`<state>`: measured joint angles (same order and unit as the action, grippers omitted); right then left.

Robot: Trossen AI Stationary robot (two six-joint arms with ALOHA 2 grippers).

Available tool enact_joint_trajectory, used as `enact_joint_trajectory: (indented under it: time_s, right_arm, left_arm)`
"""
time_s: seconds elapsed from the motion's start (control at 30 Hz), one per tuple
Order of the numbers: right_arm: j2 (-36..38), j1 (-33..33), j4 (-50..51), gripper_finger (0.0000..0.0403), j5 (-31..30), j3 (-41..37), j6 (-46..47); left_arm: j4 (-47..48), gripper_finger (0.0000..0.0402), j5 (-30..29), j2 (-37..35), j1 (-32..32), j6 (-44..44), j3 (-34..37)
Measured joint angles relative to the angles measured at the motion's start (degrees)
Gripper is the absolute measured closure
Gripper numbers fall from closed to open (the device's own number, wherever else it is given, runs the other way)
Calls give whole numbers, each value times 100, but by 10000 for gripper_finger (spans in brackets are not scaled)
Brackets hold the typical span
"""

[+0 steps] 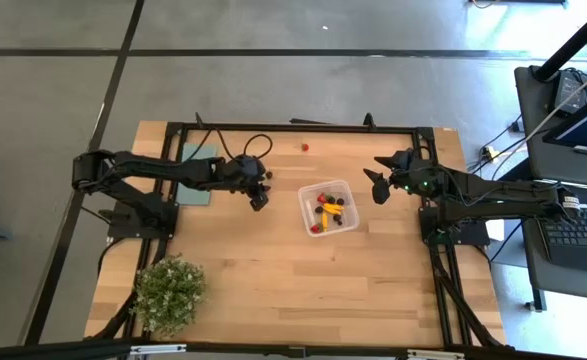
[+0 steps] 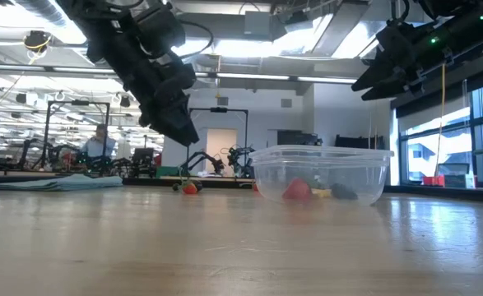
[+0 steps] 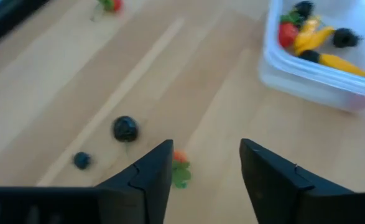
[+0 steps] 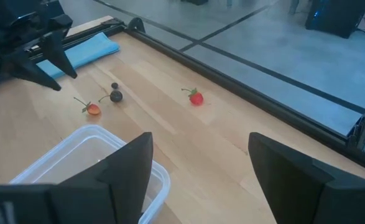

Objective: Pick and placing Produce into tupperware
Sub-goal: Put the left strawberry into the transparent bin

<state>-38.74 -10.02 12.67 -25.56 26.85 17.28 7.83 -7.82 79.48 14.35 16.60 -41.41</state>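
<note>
Produce mostly sits in the tupperware mid-table; we see loose pieces beside it under our left gripper, whose fingers stand apart over a small orange piece, holding nothing. Our right gripper waits open near the tupperware. We judge the round dark pieces could roll off if nudged

No legible text or labels anywhere

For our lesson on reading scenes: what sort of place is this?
Probably a robotics lab: two dark robot arms mounted at a wooden worktable, more robot rigs on benches behind, a laptop alongside.
</note>
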Motion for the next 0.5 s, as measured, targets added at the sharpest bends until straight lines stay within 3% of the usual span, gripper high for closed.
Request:
enact_joint_trajectory:
  time_s: [0.13,0.27,0.5]
  right_arm:
    - [0,0,0,137,0,0,8]
    - [0,0,0,137,2,0,17]
    - [0,0,0,137,2,0,20]
  left_arm:
    - [-18,190,359,0,58,101,0]
    - [-19,153,296,0,64,63,0]
    - [-8,140,252,0,63,-182,0]
